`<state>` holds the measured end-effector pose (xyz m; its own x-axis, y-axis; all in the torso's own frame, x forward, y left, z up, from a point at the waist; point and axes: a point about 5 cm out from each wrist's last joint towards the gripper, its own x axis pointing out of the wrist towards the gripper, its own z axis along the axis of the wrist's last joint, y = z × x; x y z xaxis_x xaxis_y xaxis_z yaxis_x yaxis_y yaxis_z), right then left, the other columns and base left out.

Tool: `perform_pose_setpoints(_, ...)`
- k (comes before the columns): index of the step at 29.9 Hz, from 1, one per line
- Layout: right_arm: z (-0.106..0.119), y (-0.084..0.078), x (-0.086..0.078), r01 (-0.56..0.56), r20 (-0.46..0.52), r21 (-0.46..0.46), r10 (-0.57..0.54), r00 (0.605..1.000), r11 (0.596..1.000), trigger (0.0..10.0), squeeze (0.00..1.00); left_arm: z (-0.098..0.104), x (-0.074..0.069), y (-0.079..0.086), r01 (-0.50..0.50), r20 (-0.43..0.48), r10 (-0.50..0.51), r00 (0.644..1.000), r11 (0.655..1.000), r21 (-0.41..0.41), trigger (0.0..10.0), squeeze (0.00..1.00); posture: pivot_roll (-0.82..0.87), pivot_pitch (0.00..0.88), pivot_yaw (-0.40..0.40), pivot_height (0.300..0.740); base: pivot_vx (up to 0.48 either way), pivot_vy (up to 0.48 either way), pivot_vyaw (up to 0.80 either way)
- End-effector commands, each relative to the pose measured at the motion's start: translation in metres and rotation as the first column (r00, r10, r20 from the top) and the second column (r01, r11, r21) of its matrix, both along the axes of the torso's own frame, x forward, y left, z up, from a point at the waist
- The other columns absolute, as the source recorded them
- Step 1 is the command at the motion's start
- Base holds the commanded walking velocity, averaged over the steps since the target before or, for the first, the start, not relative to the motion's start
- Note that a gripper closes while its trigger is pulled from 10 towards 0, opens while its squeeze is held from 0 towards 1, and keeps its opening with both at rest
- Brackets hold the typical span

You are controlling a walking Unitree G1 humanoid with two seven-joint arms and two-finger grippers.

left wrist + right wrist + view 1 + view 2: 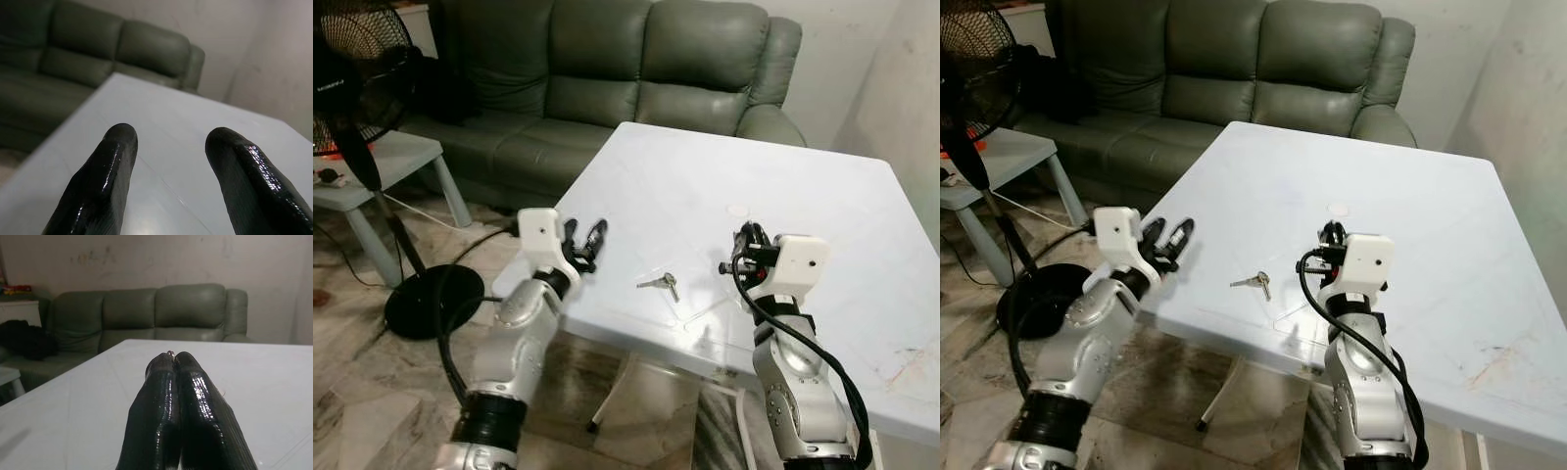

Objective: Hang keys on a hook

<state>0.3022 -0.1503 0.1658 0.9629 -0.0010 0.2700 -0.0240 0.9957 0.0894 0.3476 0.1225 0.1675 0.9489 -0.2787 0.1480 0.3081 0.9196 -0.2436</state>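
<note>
Keys [660, 283] lie flat on the white table [822, 206] near its front edge, between the two grippers and touching neither. Left gripper [585, 243] hovers at the table's near left corner, its fingers [105, 171] spread apart. Right gripper [741, 257] is above the table just right of the keys, fingers pressed together with a small metal ring [170, 353] showing at their tips. A green sofa [607, 69] stands behind.

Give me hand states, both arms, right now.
Left hand: open, empty, at the table's near-left edge.
Right hand: shut, a small metal ring pinched at the tips; keys lie on the table.
</note>
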Motion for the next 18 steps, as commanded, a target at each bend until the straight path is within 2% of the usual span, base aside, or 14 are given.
perform_pose_setpoints(1,0.006,-0.005,-0.004,0.01,0.038,-0.011,-0.009,0.999,1.0,0.0,0.0,0.0,0.001,0.005,-0.005,0.023,0.005,1.0,1.0,0.005,10.0,0.0,-0.04,0.0,0.002,0.74,0.0,0.0,0.0)
perform_pose_setpoints(7,-0.01,-0.008,-0.014,-0.006,0.003,-0.037,0.006,1.0,0.999,0.0,0.0,-0.019,-0.009,0.015,-0.032,0.0,0.032,0.999,0.999,-0.001,10.0,0.0,-0.05,0.0,0.012,0.74,0.0,0.0,0.0)
perform_pose_setpoints(8,-0.018,-0.009,-0.018,-0.009,-0.023,-0.041,0.008,1.0,0.999,3.6,0.0,-0.023,-0.011,0.018,-0.047,-0.012,0.047,0.999,0.999,-0.014,10.0,0.0,-0.05,0.0,0.014,0.74,0.0,0.0,0.0)
perform_pose_setpoints(9,-0.023,-0.01,-0.02,-0.007,-0.037,-0.042,0.006,0.999,0.999,10.0,0.0,-0.024,-0.012,0.02,-0.058,-0.015,0.057,0.998,0.998,-0.023,10.0,0.0,-0.05,0.0,0.016,0.74,0.0,0.0,0.0)
perform_pose_setpoints(12,-0.032,-0.01,-0.024,-0.003,-0.071,-0.01,0.002,0.997,1.0,10.0,0.0,-0.027,-0.013,0.024,-0.072,-0.021,0.071,0.997,0.997,-0.036,10.0,0.0,-0.05,0.0,0.016,0.74,0.0,0.0,0.0)
perform_pose_setpoints(15,-0.038,-0.008,-0.021,0.008,-0.122,-0.042,-0.013,0.992,0.999,10.0,0.0,-0.028,-0.009,0.025,-0.082,-0.037,0.081,0.996,0.996,-0.035,10.0,0.0,-0.04,0.0,0.015,0.74,0.0,0.0,0.0)
perform_pose_setpoints(18,-0.039,-0.008,-0.018,0.023,-0.138,-0.045,-0.029,0.99,0.999,10.0,0.0,-0.027,-0.007,0.024,-0.082,-0.041,0.08,0.996,0.996,-0.033,10.0,0.0,-0.04,0.0,0.015,0.74,0.0,0.0,-0.47)
